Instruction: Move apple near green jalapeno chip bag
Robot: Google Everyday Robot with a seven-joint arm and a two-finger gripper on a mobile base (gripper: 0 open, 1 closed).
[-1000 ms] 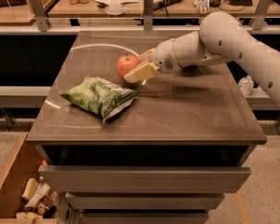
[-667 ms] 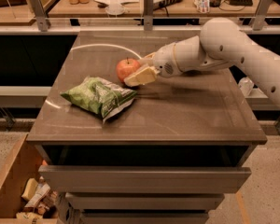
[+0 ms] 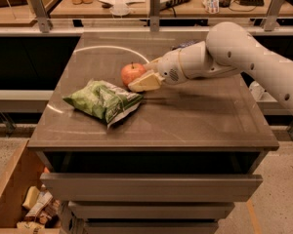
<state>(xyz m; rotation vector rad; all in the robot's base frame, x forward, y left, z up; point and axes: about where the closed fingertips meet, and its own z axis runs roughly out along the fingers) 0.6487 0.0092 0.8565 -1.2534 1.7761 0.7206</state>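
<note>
The apple (image 3: 131,72), red with yellowish patches and a short stem, is at the middle of the table top, just behind the right end of the green jalapeno chip bag (image 3: 103,100). The bag lies crumpled and flat at the front left. My gripper (image 3: 138,76) reaches in from the right and is opening at the apple. One pale finger (image 3: 144,82) lies along the apple's near right side; the other is behind it. The apple is low, at or just above the surface, a few centimetres from the bag.
The brown table (image 3: 185,121) has open drawers below its front edge. A dark blue object (image 3: 183,45) peeks out behind my arm. A railing and a cluttered desk stand behind. A wooden box of snacks (image 3: 34,206) is on the floor at the lower left.
My gripper has carried the apple a little toward the front of the table, closer to the green bag. The bag has not moved.
</note>
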